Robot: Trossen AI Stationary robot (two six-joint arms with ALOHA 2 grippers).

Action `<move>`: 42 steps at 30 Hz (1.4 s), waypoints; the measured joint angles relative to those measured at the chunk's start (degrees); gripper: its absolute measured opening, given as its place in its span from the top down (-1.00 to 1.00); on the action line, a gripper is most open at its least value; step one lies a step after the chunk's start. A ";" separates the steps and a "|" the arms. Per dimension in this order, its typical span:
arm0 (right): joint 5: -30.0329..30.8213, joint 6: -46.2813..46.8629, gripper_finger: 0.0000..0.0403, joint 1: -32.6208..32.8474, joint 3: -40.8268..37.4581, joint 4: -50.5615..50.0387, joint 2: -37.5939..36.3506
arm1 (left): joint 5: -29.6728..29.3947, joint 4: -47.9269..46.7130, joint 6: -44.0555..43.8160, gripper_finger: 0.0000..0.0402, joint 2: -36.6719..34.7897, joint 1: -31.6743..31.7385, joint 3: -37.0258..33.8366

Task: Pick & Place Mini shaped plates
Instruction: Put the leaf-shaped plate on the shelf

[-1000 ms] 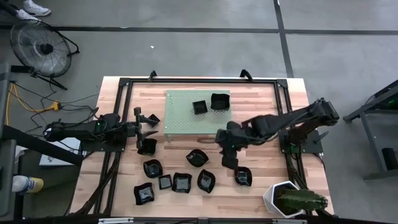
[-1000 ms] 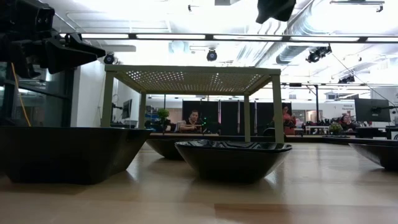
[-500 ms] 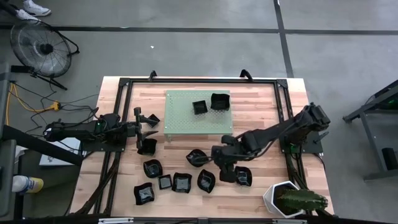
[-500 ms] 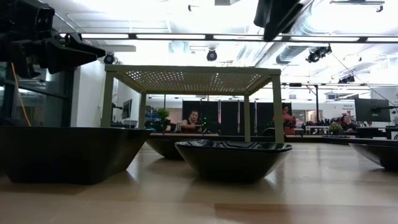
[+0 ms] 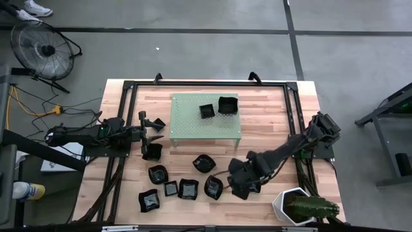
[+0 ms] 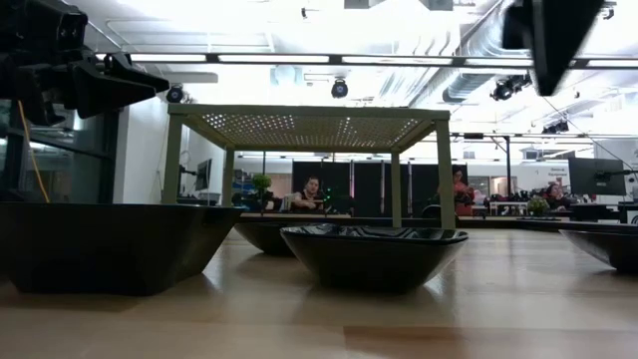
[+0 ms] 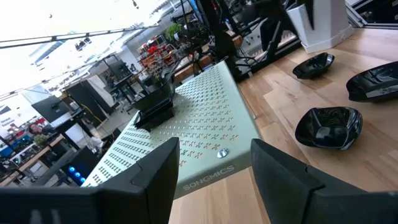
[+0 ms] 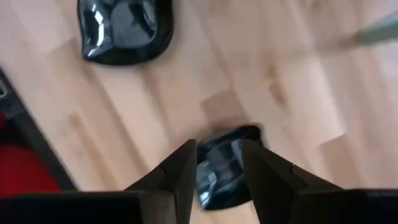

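Bright, even light fell from long white ceiling strip lamps (image 6: 299, 58), which burned out to glare above the pale green perforated metal shelf (image 6: 309, 128) in the low view. Small glossy black dishes (image 5: 205, 164) near that shelf carried white highlights and cast only short, soft shadows on the light wooden table (image 5: 264, 116). The right wrist view was smeared with motion blur.

Two robot arms, both matte black and built from blocky jointed segments. The left arm (image 5: 90, 135) is a slim dark limb ending in a two-finger gripper (image 5: 153, 127) with flat, angular black fingers (image 7: 149, 180) whose edges are bevelled. The right arm (image 5: 290, 147) is the same black, with a chunkier housing near its base and a bulky wrist block; its gripper (image 8: 219, 165) has two smooth, wedge-shaped black fingers (image 8: 180, 174).
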 joint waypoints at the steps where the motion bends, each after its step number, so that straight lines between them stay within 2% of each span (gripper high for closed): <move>1: -0.34 1.03 0.38 0.65 -0.02 0.08 0.33 | 0.00 -0.02 0.02 0.04 0.00 -0.02 0.02; 17: 3.25 12.16 0.38 8.61 -0.02 -0.38 6.95 | 0.00 0.00 0.00 0.04 0.00 -0.02 0.00; 24: 8.67 9.58 0.38 12.87 0.00 -1.45 8.17 | 0.00 -0.02 0.01 0.04 0.01 -0.02 0.00; 31: 7.63 6.38 0.38 15.81 0.00 -4.88 9.70 | 0.00 -0.02 0.01 0.04 0.01 -0.02 0.01; 36: 8.11 2.69 0.38 16.41 0.00 -4.17 12.59 | 0.00 -0.02 0.00 0.04 0.00 -0.02 0.00; 42: 8.41 2.48 0.38 16.62 0.00 -4.17 13.35 | 0.00 0.00 0.01 0.04 0.00 -0.01 0.01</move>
